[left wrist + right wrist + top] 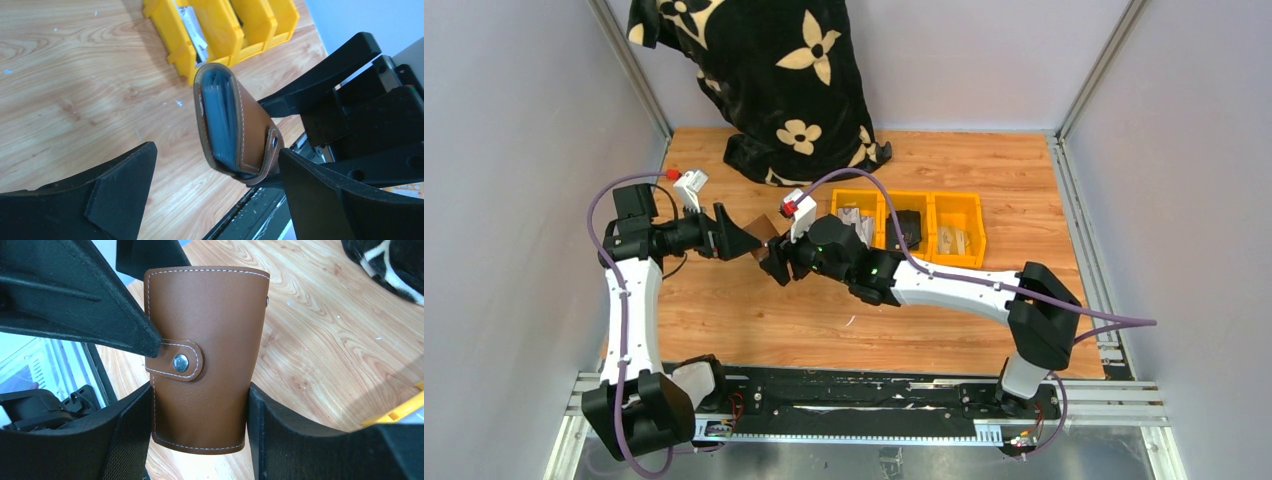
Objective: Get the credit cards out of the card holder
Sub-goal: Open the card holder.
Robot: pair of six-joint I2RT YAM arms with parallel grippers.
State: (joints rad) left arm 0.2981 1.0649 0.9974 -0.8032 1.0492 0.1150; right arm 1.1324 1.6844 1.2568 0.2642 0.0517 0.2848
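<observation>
My right pincer pinches the card holder by its lower part, one finger on each side edge, holding it upright above the bench. In the overhead view the holder sits left of the frame's centre, between my two wrists, off the wood.

In the right wrist view the brown face fills the middle of the frame. The closing tab wraps in from the left and its silver snap looks pressed shut.

My left pincer is spread wide, its fingers at the lower left and lower right of its own view, with the holder between them. One fingertip reaches the end of the tab; I cannot tell whether it touches.

From the left wrist I look into the holder's open end, where bluish clear sleeves are packed. The credit cards are not distinguishable inside them.

Three yellow bins stand in a row right of centre, and a black flowered cloth is heaped at the top.
</observation>
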